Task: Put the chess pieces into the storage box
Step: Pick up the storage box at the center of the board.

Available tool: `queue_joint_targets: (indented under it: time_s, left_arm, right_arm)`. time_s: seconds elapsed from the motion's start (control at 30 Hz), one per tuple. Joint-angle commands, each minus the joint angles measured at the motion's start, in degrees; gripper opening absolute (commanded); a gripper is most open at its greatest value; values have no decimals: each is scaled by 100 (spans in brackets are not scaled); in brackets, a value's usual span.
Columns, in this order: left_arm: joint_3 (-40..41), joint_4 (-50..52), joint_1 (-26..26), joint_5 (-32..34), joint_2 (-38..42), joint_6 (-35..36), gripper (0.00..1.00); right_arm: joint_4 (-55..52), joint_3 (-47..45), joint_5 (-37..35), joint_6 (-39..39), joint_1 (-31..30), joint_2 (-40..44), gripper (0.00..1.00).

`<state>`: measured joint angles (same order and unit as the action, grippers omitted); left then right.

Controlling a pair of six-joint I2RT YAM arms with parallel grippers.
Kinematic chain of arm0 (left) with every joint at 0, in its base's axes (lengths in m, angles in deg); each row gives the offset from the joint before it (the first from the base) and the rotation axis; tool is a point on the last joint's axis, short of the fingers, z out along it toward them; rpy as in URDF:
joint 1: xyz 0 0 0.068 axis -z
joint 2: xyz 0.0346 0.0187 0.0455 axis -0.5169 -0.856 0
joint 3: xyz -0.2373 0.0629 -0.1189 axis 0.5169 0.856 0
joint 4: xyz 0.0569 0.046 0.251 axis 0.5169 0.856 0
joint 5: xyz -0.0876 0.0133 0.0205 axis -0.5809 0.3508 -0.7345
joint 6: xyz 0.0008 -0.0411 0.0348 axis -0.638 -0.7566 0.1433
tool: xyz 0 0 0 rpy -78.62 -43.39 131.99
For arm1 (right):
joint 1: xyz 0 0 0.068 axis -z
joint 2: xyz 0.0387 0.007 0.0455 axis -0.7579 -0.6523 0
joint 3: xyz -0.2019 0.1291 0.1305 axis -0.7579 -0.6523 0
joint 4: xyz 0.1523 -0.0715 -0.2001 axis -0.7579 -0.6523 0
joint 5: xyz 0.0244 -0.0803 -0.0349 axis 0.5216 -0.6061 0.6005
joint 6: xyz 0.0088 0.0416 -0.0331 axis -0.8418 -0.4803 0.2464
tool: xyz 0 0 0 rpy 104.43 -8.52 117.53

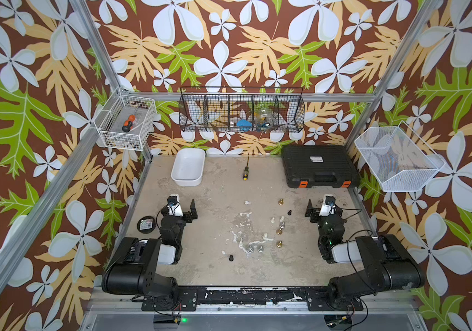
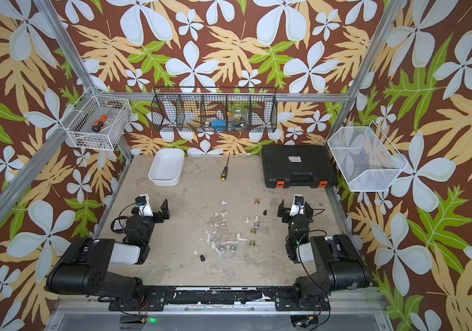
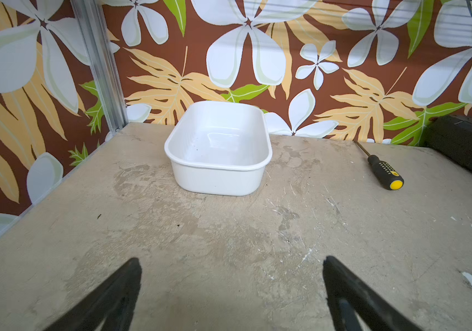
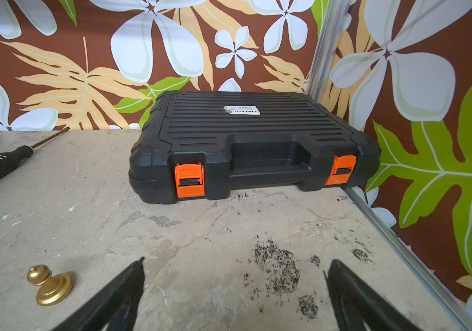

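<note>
Several small chess pieces stand scattered right of the table's middle in both top views: three gold ones [image 1: 281, 202], a black one [image 1: 289, 212], cream and silver ones [image 1: 282, 220], and a black one nearest the front [image 1: 231, 258]. The white storage box [image 1: 188, 167] [image 3: 217, 149] sits empty at the back left. My left gripper [image 1: 179, 202] [image 3: 232, 259] is open over bare table, facing the box from some way off. My right gripper [image 1: 325, 202] [image 4: 237, 260] is open too, with a gold piece [image 4: 50, 286] just outside one of its fingers.
A yellow-tipped screwdriver [image 1: 245, 172] lies at the back middle. A black case with orange latches [image 1: 319, 166] fills the back right corner. A round black tin [image 1: 146, 224] sits by the left arm. Wire baskets [image 1: 127, 126] [image 1: 242, 113] [image 1: 398, 160] hang on the walls.
</note>
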<state>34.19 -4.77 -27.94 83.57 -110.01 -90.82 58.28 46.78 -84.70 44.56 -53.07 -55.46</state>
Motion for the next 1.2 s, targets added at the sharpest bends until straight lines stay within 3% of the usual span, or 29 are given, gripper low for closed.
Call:
queue_joint_targets:
  time_s: [0.0, 0.6, 0.67, 0.73, 0.77, 0.83, 0.87, 0.9, 0.97, 1.03, 1.17]
  left_arm:
    - [5, -102, -2, -21, 18, 41, 100]
    - [-29, -20, -22, 4, 112, 23, 100]
    - [-250, 653, 33, 300, 548, 26, 100]
    - [-797, 2092, 355, 1403, 1186, -230, 98]
    - [-1193, 2826, 419, 1727, 1418, -843, 97]
    - [-1864, 3629, 411, 1546, 1559, -1505, 88]
    - [-2279, 3901, 411, 1404, 1399, -1702, 88]
    - [-2873, 4383, 308, 1136, 1075, -1846, 89]
    - [-4215, 5823, -38, 430, 277, -2233, 84]
    - [-5186, 6757, -171, 260, -365, -2118, 74]
    - [-6011, 7484, -476, 255, -1171, -2025, 71]
  right_arm:
    - [81, 22, -36, 6, -5, 18, 100]
    - [89, 14, -80, 6, 1, 33, 100]
    - [-75, 124, -654, 76, -156, 290, 100]
    - [-1963, 874, -687, 224, -365, 1001, 100]
    - [-2436, 1266, -684, -250, -374, 1253, 100]
    - [-3489, 1966, -904, -2473, -351, 1465, 100]
    - [-3874, 2316, -210, -3264, -256, 1425, 100]
    - [-3861, 2608, 1137, -3212, -100, 1304, 95]
    - [-4405, 3268, 2361, -2886, -246, 1019, 83]
    - [-5199, 3830, 2337, -2342, -668, 807, 77]
    - [-5730, 4181, 2271, -1674, -1263, 686, 75]
